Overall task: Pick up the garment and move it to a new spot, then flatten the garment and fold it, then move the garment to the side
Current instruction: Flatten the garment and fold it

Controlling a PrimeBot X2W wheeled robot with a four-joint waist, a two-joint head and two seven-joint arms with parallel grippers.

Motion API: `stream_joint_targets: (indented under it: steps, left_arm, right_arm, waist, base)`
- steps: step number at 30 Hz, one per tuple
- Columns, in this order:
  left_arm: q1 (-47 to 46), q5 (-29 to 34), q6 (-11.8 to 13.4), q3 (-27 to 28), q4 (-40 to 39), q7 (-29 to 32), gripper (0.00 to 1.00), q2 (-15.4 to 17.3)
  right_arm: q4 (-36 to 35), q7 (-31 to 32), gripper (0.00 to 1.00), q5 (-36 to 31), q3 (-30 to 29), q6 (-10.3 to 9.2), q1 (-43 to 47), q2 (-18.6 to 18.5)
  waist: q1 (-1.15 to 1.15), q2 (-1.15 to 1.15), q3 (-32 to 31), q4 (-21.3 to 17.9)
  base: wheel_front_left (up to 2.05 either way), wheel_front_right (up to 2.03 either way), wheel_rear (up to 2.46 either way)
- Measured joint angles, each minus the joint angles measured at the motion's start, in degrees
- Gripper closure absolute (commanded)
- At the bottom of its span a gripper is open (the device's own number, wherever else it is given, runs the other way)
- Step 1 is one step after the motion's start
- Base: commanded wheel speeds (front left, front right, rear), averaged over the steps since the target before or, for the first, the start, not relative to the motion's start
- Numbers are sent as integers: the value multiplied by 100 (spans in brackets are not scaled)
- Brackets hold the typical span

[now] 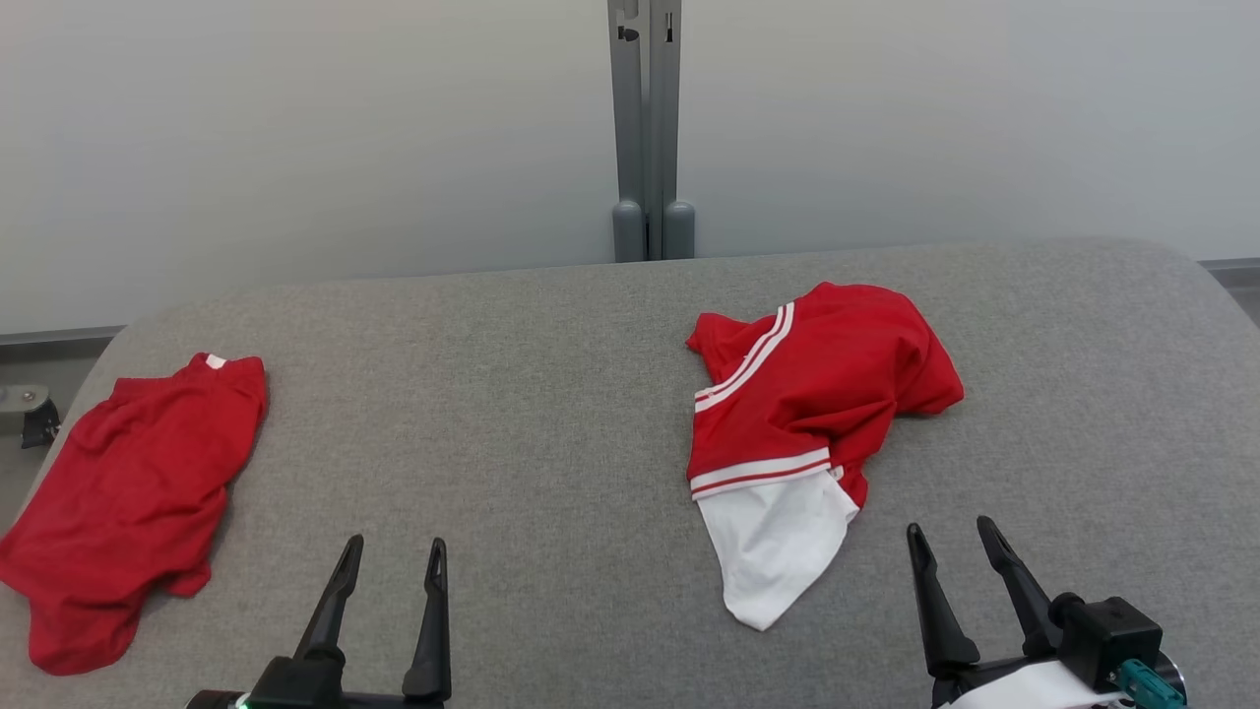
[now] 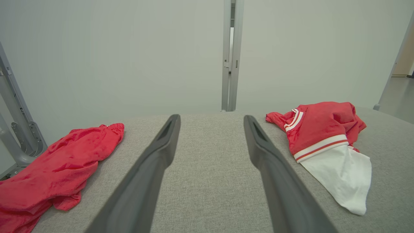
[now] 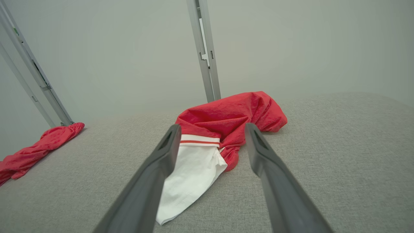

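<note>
Right fingers (image 1: 933,601) near crumpled garment (image 1: 817,414); red cloth (image 1: 128,492) far left.

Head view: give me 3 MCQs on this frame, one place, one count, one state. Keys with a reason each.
1. Where does the red-and-white garment lie on the grey padded table?
A. At the robot's left edge
B. Hanging off the far edge
C. On the right half, ahead of the right tool

2. How many garments are on the table?
A. One
B. Two
C. Three

3. What state is the right tool in?
A. Open, holding nothing
B. Shut on the white cloth
C. Shut, empty

Key:
1 C: it lies bunched just beyond the right tool's fingertips, slightly to their left.
2 B: besides it, a plain red garment lies at the left edge.
3 A: its two fingers stand apart, with bare table between them in the head view.
</note>
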Motion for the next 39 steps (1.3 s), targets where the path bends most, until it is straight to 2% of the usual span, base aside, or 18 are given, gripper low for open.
stream_joint_targets:
  steps: [27, 33, 39]
  left_arm:
    - [-57, -9, 12, -152, 257, -1, 0, -2]
    - [-589, 5, -157, -436, 708, 0, 0, -2]
    - [-1722, 7, -332, -1022, 1463, 1, 0, -7]
  right_arm:
    - [-62, 0, 0, -30, -18, 0, -8, 0]
    - [-168, 0, 0, -122, -85, 0, -132, -1]
    - [-303, 0, 0, -215, -155, 0, -402, 2]
  waist:
    - [0, 0, 128, -73]
    - [0, 0, 359, -150]
    - [0, 0, 807, -236]
  base:
    - [0, 0, 0]
    - [0, 0, 0]
    - [0, 0, 0]
